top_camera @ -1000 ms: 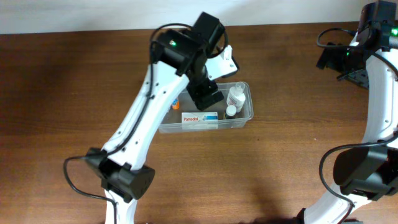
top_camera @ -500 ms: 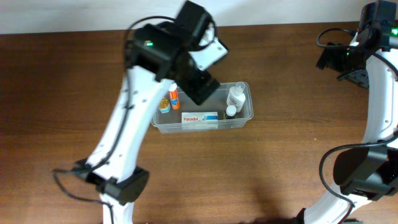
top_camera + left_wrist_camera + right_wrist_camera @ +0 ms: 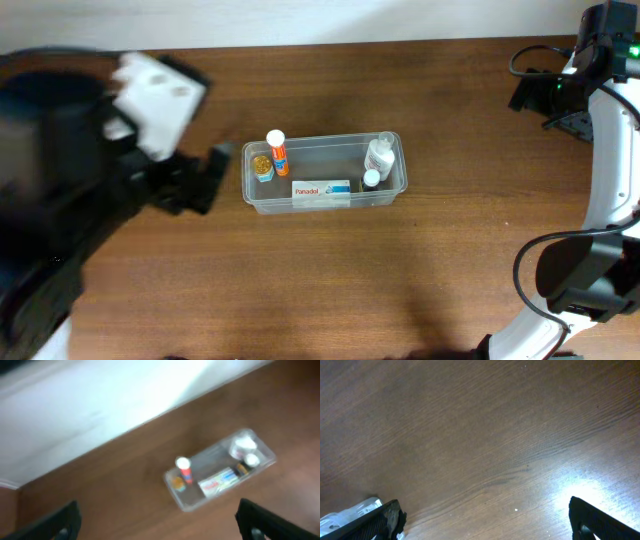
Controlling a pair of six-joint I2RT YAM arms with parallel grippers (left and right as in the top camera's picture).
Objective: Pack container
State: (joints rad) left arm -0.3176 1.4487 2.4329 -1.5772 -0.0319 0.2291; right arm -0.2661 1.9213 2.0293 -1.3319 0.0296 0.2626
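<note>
At mid-table, the container (image 3: 330, 160) is sitting flat on the wood, holding an orange tube (image 3: 277, 150), a small yellow jar (image 3: 262, 167), a Panadol box (image 3: 321, 189), a large white bottle (image 3: 379, 156) and a small white bottle (image 3: 371, 179). I am holding my left gripper (image 3: 157, 527) high, off to the container's side, jaws spread wide on nothing. My right gripper (image 3: 487, 522) is hanging well apart over bare table (image 3: 495, 435), jaws likewise spread and empty.

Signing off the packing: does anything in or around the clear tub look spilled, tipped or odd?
Nothing stands out. In the container, the orange tube stands upright at one end, the Panadol box lies along a long wall, the white bottle sits at the other end. No spill shows.
</note>
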